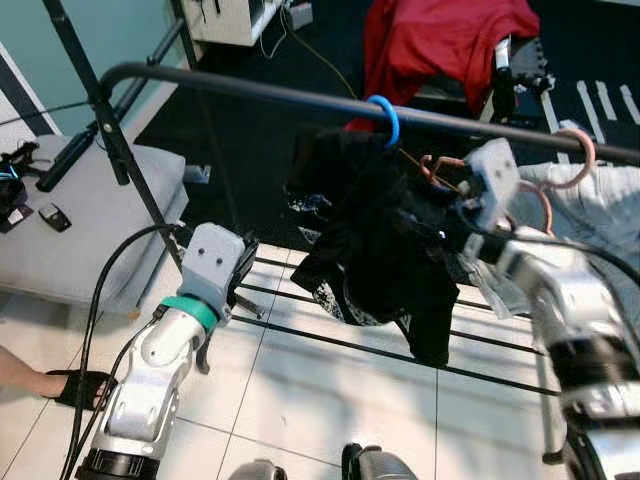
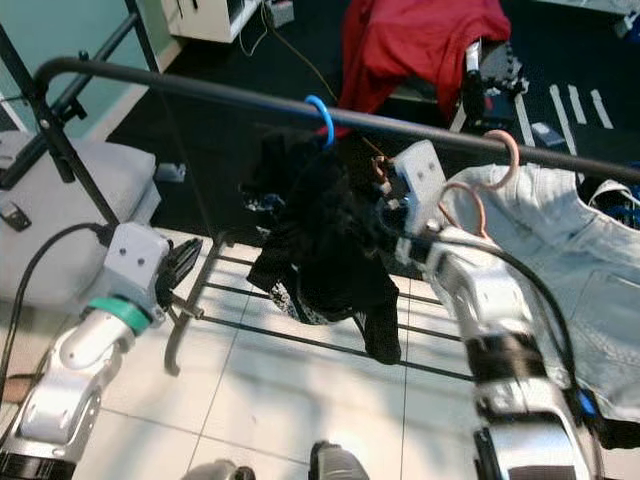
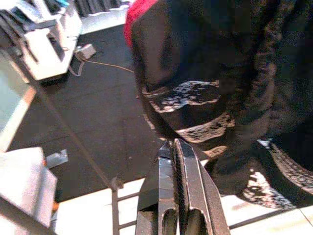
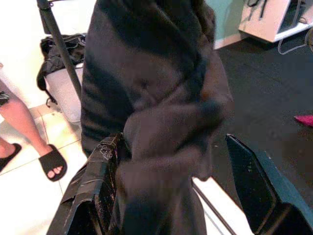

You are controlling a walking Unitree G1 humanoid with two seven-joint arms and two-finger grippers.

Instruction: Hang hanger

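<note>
The blue hanger hook (image 1: 384, 118) is sitting over the black rail (image 1: 240, 90), its black garment (image 1: 380, 250) drooping soft and floppy. The right gripper (image 4: 171, 191) is standing with fingers spread, cloth bunched between them. The left gripper (image 3: 177, 196), fingers pressed together on nothing, is pointing at the hem just ahead. I'd take hold by the stiff hook, since loose cloth would probably slip. Beyond the right gripper, a denim piece (image 2: 570, 270) is hanging on pink hangers (image 2: 505, 150).

Daylight glares off the white floor tiles (image 1: 330, 390) under me, while the black garment (image 1: 375, 240) is so dark its folds vanish. Along my fingers the cloth sits close and soft, out of focus.
</note>
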